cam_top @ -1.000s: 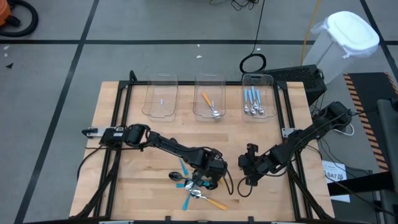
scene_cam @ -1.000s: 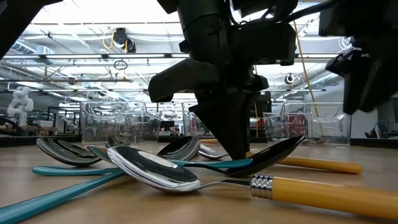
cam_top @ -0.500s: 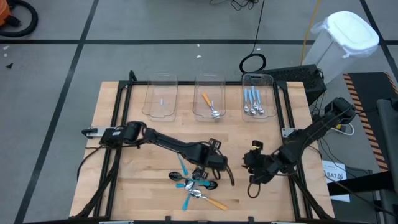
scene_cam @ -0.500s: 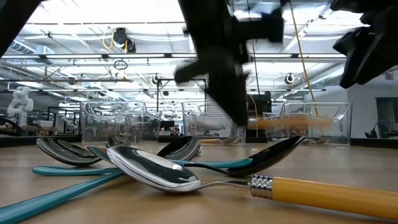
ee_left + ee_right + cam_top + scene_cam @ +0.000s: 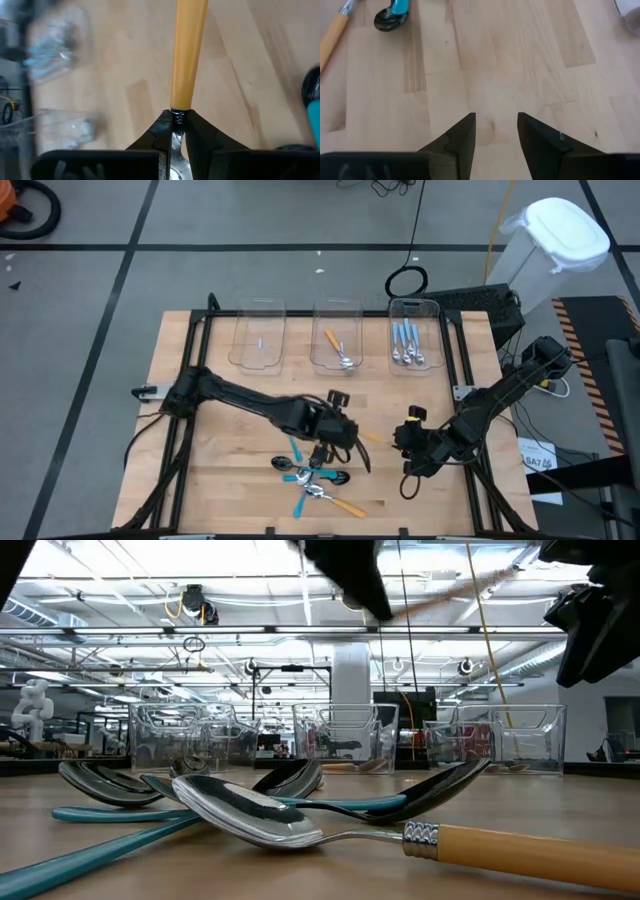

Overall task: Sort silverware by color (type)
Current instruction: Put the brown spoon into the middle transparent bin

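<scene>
1. Your left gripper (image 5: 345,432) is clamped on an orange-handled silver-bowled spoon (image 5: 188,55), lifted above the table centre.
2. Sorted so far: one orange spoon in the middle clear plastic bin (image 5: 336,330), light-blue spoons in the right-hand bin (image 5: 413,310); the left-hand bin (image 5: 259,330) looks nearly bare.
3. The mixed pile of teal and orange spoons (image 5: 315,480) remains near the front edge.
4. Your right gripper (image 5: 408,438) waits beside it, fingers apart, empty.
5. A white paper sign right of the table has partly readable writing.
</scene>
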{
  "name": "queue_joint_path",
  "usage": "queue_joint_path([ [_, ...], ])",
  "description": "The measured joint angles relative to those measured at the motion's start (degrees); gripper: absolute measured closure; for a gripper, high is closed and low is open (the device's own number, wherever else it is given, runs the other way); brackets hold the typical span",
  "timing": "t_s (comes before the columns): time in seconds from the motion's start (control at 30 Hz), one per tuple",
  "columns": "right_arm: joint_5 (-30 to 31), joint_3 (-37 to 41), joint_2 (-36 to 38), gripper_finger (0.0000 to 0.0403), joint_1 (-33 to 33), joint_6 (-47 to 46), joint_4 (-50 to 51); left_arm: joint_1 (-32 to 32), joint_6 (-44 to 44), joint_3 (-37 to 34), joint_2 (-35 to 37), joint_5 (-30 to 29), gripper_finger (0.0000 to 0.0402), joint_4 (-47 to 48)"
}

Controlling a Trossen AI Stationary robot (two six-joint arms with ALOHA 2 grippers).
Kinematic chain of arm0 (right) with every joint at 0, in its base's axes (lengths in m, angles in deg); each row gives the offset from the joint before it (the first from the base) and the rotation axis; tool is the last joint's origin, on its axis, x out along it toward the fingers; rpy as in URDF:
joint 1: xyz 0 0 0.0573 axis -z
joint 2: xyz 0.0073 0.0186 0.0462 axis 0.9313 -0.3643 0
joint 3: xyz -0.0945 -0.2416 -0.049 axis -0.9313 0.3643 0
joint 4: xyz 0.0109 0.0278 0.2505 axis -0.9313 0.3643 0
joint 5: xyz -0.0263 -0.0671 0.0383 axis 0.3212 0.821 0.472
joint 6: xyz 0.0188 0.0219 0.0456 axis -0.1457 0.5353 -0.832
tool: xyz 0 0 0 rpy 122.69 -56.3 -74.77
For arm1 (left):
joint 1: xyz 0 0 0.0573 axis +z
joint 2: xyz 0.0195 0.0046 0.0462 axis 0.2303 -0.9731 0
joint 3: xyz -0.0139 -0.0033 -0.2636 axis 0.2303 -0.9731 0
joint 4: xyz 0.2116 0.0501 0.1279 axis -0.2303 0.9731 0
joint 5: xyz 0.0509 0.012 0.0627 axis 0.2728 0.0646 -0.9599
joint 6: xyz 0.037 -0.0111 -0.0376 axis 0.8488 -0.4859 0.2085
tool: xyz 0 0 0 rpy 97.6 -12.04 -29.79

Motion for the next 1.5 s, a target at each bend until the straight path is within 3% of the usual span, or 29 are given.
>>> queue_joint_path([
  [0.3,1.0,-0.02,0.0,0.0261,0.0,-0.55,0.74,-0.33,-2.83,0.09,11.02,-3.48,0.0367,-0.75],
  [0.7,1.2,-0.01,0.0,0.0261,0.0,-0.98,0.95,2.41,-2.1,0.11,17.53,-18.18,0.0367,-4.13],
  [0.93,1.21,-0.01,0.0,0.0261,0.0,-0.98,1.09,9.79,-2.68,0.11,18.07,-17.18,0.0367,-7.87],
  [1.23,1.24,-0.02,0.0,0.0261,0.0,-1.14,1.12,22.17,-7.07,0.15,18.07,-7.76,0.0367,-11.22],
  [1.5,1.24,0.0,0.0,0.0261,0.0,-1.14,1.12,28.82,-10.44,0.15,18.07,-7.23,0.0367,-12.78],
])
